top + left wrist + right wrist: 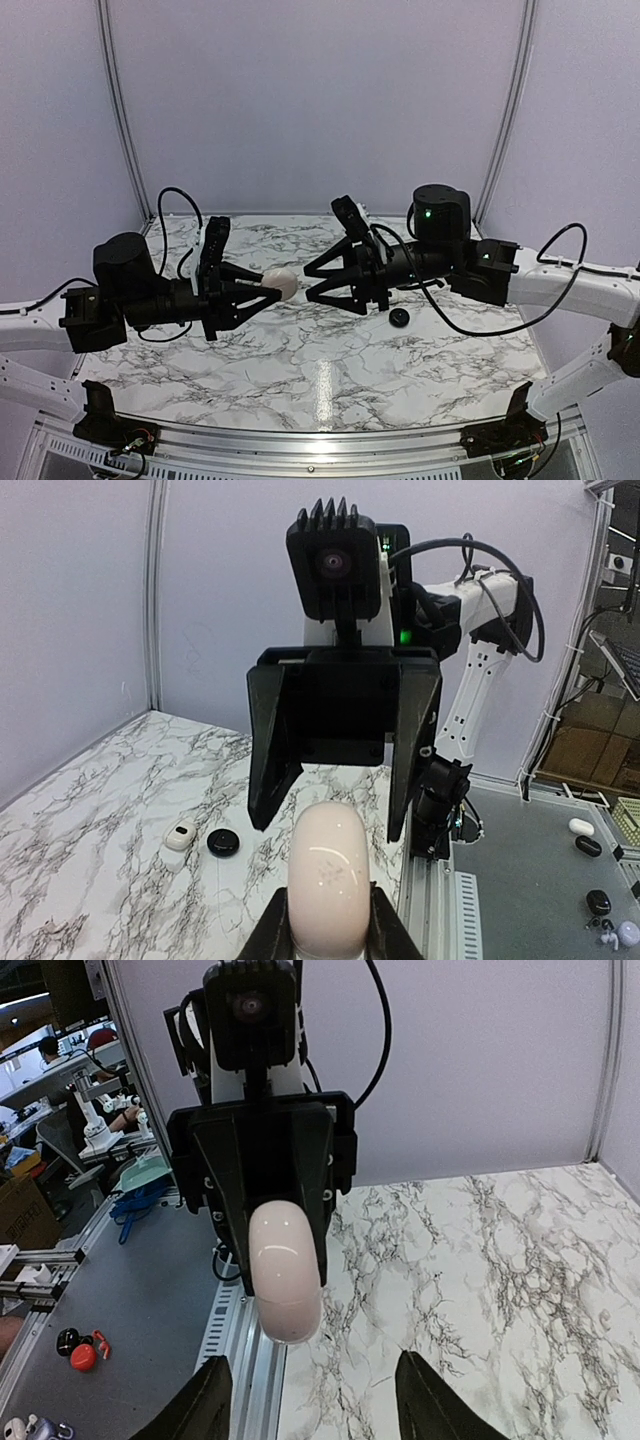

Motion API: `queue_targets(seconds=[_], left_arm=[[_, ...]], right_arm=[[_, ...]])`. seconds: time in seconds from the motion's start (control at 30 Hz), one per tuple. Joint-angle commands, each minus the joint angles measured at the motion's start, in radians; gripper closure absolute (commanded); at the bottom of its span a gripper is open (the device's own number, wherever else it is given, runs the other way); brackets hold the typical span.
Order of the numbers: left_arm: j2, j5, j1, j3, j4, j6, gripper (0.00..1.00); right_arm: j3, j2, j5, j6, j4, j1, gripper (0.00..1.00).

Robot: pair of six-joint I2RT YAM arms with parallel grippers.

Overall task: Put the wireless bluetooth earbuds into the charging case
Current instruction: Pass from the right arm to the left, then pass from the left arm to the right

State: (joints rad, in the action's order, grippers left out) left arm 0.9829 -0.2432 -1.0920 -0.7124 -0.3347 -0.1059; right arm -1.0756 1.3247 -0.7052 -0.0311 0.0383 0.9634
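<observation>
Over marble table point(330, 385), left gripper point(270, 285) clamps one charging case point(284, 284); right gripper point(310, 285) gapes.

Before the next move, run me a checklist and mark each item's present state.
1. Grip: the left gripper clamps the cream-white pebble-shaped charging case, raised above the marble table: ok.
2. Partner: the right gripper is open, facing the case: ok.
3. Lid open: not ok, it looks closed in both wrist views.
4. Targets: the tiny black earbuds, cannot tell, none visible.
5. Clutter: the black round puck lies on the table, away from both grippers: ok.
</observation>
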Motion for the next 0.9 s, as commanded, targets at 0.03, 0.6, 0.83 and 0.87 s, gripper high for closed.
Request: queue_targets(seconds=[0.03, 0.6, 0.83, 0.87], left_arm=[[0.002, -0.031, 0.002, -0.004, -0.096, 0.001, 1.00], [0.023, -0.043, 0.001, 0.004, -0.113, 0.010, 1.00], [0.034, -0.052, 0.001, 0.001, -0.112, 0.017, 1.00], [0.034, -0.052, 0.001, -0.001, -0.112, 0.018, 1.00]], right_arm=[[-0.029, 0.030, -0.038, -0.022, 0.077, 0.033, 0.49], [-0.078, 0.085, -0.075, -0.037, 0.115, 0.051, 0.62], [-0.079, 0.091, -0.082, -0.041, 0.123, 0.050, 0.70], [-0.081, 0.092, -0.084, -0.040, 0.123, 0.051, 0.71]])
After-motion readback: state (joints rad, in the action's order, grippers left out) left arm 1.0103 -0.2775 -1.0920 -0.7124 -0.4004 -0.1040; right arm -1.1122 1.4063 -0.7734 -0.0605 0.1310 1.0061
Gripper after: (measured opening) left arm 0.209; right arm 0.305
